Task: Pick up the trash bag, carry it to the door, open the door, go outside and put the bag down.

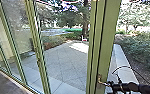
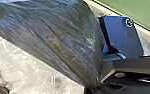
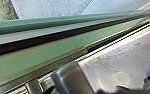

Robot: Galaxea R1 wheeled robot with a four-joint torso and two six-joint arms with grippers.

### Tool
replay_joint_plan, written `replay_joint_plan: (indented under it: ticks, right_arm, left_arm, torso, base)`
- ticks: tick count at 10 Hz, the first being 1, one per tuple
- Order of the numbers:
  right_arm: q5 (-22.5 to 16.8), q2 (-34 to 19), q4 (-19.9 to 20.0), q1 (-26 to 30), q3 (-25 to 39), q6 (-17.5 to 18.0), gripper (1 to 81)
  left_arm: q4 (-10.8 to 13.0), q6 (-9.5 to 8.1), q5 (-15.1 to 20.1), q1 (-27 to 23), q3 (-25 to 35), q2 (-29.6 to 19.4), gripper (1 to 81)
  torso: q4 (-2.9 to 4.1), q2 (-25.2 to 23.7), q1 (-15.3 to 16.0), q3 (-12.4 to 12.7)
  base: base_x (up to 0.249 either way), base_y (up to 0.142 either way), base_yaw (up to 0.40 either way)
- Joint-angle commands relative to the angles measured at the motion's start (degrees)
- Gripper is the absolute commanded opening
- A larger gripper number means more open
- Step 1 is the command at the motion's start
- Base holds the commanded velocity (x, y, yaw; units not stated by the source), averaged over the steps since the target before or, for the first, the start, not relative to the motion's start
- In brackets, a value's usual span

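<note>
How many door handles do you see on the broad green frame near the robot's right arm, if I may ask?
1: a metal handle, low on the frame, beside the front end of the right arm. Any others there may be hidden.

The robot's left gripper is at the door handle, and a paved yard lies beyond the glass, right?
Not the left: the head view shows the right gripper at the door handle. A paved yard does lie beyond the glass.
</note>
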Motion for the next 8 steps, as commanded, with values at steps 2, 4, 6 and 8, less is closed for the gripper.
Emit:
replay_joint_plan:
  ticks: [2,4,6,8]
  right_arm:
    - [-2.15,3.82,0.75,2.70,-3.66,3.13,81.1]
    - [-0.92,4.53,0.31,-1.16,-4.46,3.13,81.1]
    - [2.42,5.66,-0.12,-5.64,-4.89,3.04,81.1]
    - [2.69,7.43,-2.24,-8.62,-5.86,3.04,81.1]
  left_arm:
    - [-0.24,-0.07,3.41,-2.81,-0.79,-0.01,1.0]
    - [-0.24,-0.07,3.41,-2.81,-1.06,0.08,1.0]
    - [-0.15,-0.07,3.41,-2.80,-1.06,0.26,1.0]
    - [-0.15,-0.07,3.41,-2.72,-1.40,0.34,1.0]
  torso:
    - [0.00,0.00,-0.02,0.02]
    - [0.00,0.00,-0.07,0.04]
    - [0.00,-0.02,-0.13,0.06]
    - [0.00,-0.02,-0.13,0.06]
  base:
    - [0.000,0.000,0.000]
    - [0.000,0.000,0.000]
    - [0.000,0.000,0.000]
    - [0.000,0.000,0.000]
